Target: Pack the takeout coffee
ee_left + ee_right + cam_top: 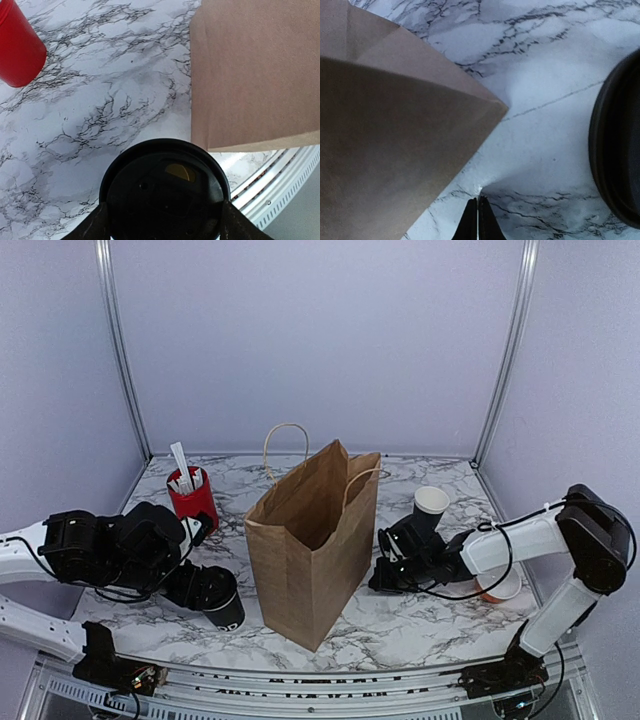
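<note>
The takeout coffee [226,612], a small black cup with white print and a black lid [165,185], is low at the front left, just left of the brown paper bag [312,550]. My left gripper [212,592] is shut on it, one finger on each side of the lid [164,217]. The bag [255,75] stands open and upright. My right gripper [385,575] is shut on nothing, its tips [478,201] close over the marble beside the bag's lower right corner [385,135].
A red cup [192,496] holding white sticks stands behind the left arm [17,47]. A black cup with a white rim [432,502] stands behind the right gripper. A black round lid edge [620,145] lies beside the right fingers. An orange-and-white bowl [497,586] sits at the right.
</note>
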### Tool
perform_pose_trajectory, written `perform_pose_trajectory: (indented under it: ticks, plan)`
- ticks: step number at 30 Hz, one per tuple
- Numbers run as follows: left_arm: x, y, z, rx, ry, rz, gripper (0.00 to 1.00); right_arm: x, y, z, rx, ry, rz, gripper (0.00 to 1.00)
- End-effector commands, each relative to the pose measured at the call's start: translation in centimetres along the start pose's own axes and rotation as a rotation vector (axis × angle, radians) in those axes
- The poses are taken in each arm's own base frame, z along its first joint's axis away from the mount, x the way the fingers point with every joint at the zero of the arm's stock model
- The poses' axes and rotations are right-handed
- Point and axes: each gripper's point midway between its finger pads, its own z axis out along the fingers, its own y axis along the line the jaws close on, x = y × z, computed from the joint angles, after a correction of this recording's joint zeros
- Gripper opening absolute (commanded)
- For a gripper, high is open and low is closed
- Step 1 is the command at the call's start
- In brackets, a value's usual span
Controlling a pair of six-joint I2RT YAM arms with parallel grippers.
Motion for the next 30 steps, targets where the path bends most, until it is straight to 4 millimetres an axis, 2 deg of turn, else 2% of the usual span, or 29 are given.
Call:
perform_pose_trajectory:
  ticks: [1,7,13,20,26,30]
  plan:
    - [0.6,-2.4,-0.8,0.108,0.014,0.091,0.59,-2.9,3.2,0.5,-0.089,-0.058,-0.006,0.03]
    - [2.4,-4.4,-1.5,0.179,0.042,0.186,0.58,-4.3,5.0,2.2,-0.121,-0.041,-0.035,0.03]
    - [2.8,-5.9,-2.2,0.230,0.036,0.226,0.57,-6.3,6.8,3.8,-0.139,-0.043,-0.065,0.02]
    - [3.9,-8.5,-2.1,0.289,0.036,0.273,0.55,-8.0,8.6,5.1,-0.167,-0.053,-0.084,0.02]
    - [3.4,-9.9,-1.1,0.288,0.016,0.283,0.55,-8.9,9.7,6.0,-0.184,-0.051,-0.104,0.01]
    - [2.6,-11.7,-0.3,0.323,-0.011,0.255,0.55,-9.8,9.6,5.7,-0.176,-0.065,-0.108,0.01]
